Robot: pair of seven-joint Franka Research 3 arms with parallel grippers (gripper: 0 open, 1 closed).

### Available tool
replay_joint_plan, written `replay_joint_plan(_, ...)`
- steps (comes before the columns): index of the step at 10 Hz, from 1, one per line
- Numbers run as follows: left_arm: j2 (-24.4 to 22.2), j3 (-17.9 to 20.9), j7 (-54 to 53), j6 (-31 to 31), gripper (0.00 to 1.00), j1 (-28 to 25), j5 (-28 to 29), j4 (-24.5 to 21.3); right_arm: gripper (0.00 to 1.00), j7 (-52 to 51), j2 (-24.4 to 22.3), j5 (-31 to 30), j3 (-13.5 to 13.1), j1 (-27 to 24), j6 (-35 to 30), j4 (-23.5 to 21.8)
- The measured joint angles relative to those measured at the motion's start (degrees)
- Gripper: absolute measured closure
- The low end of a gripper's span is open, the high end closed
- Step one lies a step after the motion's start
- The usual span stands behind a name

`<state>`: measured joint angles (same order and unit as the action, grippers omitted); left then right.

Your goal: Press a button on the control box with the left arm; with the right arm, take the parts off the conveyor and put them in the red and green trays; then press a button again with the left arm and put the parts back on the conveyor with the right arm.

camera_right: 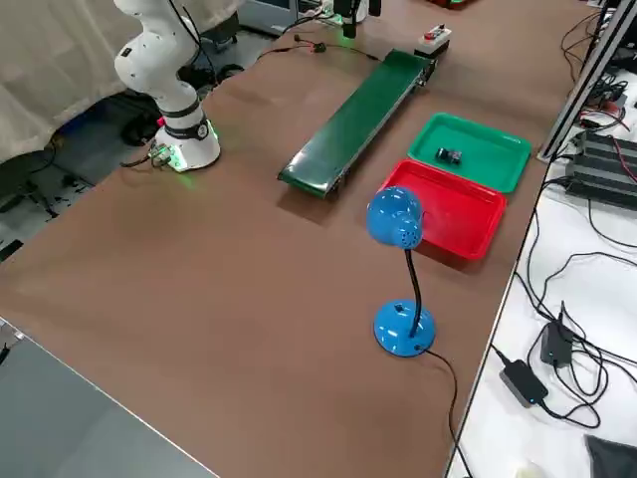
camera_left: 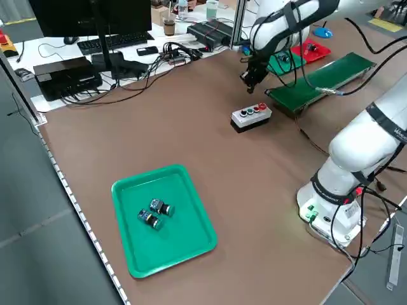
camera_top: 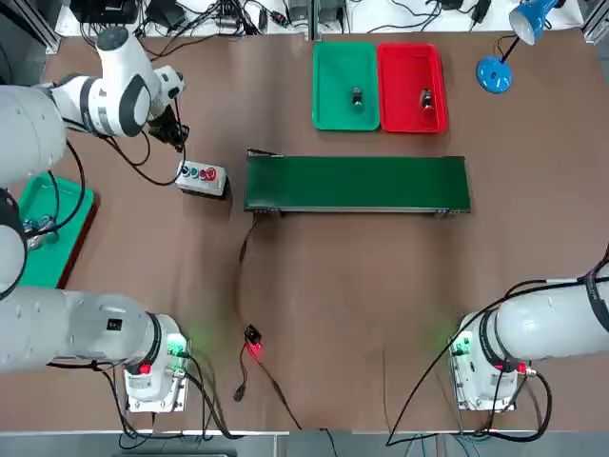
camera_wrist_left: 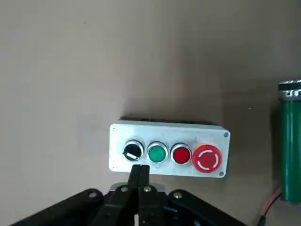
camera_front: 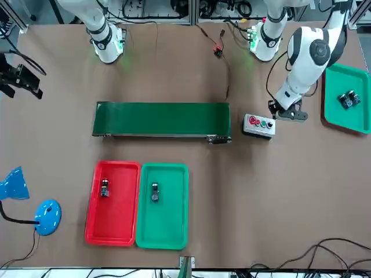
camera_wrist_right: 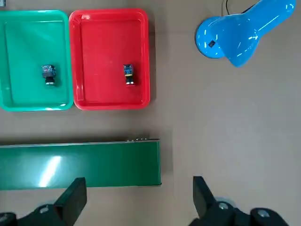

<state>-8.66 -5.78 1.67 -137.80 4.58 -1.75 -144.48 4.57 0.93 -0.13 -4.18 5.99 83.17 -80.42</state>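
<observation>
Parts [camera_wrist_right: 129,74] look small, rigid, light: pinch their sides. Left gripper [camera_wrist_left: 139,175] shut, empty, above control box [camera_wrist_left: 169,149]; right gripper [camera_wrist_right: 136,197] wide, empty.

You are getting bright, even light from overhead across the brown counter [camera_top: 333,305], and shadows are staying soft and short. A pale streak of glare is lying on the green conveyor [camera_wrist_right: 51,165] in the right wrist view. Green indicator lights are glowing at both arm bases [camera_top: 176,347], tinting the counter beside them. In the left wrist view the control box [camera_wrist_left: 169,150] is showing sharp while the left hand [camera_wrist_left: 139,175] close to the lens is looking dark.
</observation>
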Motion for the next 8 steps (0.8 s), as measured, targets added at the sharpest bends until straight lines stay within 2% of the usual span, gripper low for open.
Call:
replay_joint_plan(3, 2.5, -1.5, 0.0, -1.5, 0.99, 0.0, 0.0, -1.0, 0.00, 0.0, 0.0, 0.0, 0.0, 0.0, 0.0, -0.1)
replay_joint_plan(8, 8.4, -1.7, 0.0, -5.0, 0.99, -0.2, 0.0, -1.1, 0.00, -0.1, 0.0, 0.0, 0.0, 0.0, 0.0, -0.2)
